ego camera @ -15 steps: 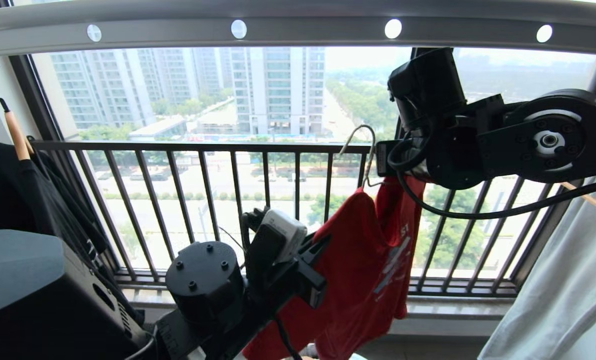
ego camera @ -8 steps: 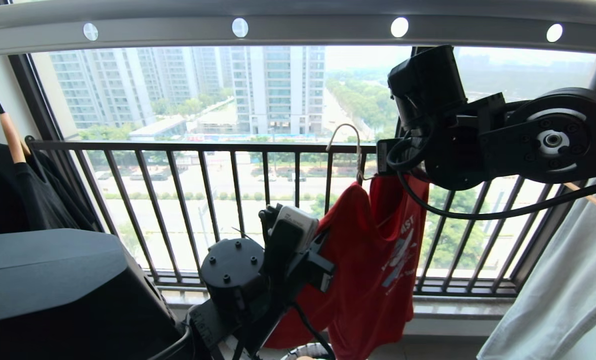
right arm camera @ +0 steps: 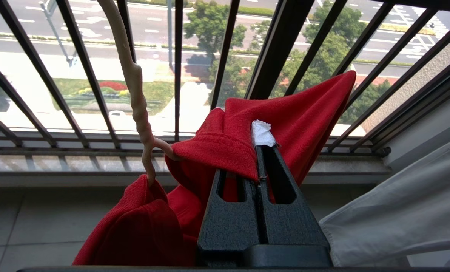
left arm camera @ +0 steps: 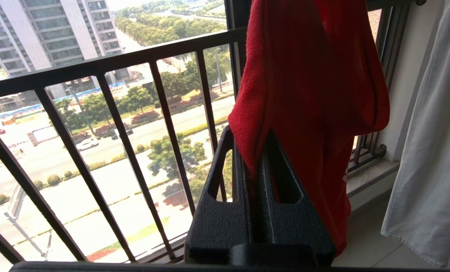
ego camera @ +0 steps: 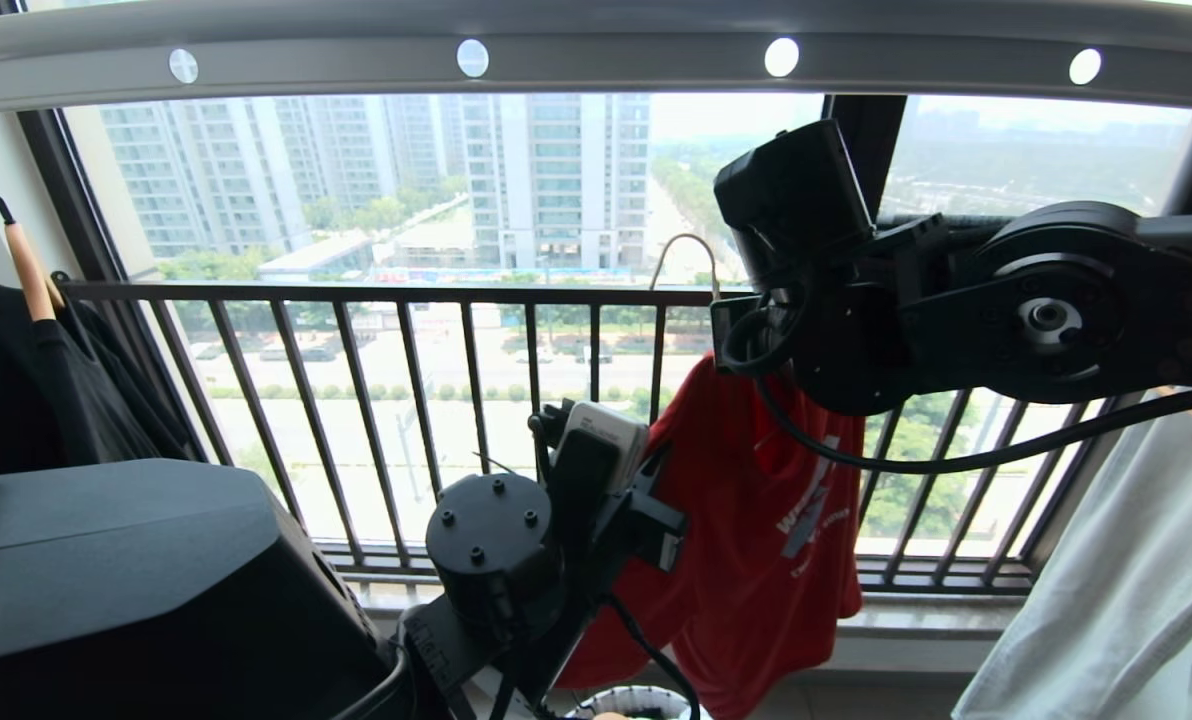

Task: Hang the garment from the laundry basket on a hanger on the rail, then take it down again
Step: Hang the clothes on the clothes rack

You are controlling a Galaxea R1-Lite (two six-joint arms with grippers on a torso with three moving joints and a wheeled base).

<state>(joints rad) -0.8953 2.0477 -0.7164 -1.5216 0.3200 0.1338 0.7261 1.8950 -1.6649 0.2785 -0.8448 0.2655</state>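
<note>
T-shirt (ego camera: 756,520), red, hung long-axis vertical in mid-air in front of the black railing (ego camera: 376,293), below the rail (ego camera: 596,55) and not touching it. Open gap between rail and the hanger (ego camera: 691,250) hook; the hook stood upright, tip curving toward the left, unhooked from anything. Hanger's twisted neck ran down into the shirt's collar area in the right wrist view.

Right claw (right arm camera: 258,151) clamped together on the shirt fabric by the white neck label, close beside the hanger neck. Left claw (left arm camera: 252,166) pinched together on a fold of the shirt's edge, lower and to the left; cloth draped down past it toward the floor.

Room to move: black garment (ego camera: 16,380) on a wooden hanger far left, pale grey garment (ego camera: 1106,580) close on the right, shirt between them with clear space on its left side. Railing just behind the shirt.

Laundry basket (ego camera: 636,700) only a sliver at the bottom edge, under the shirt's hem; contents not visible.
</note>
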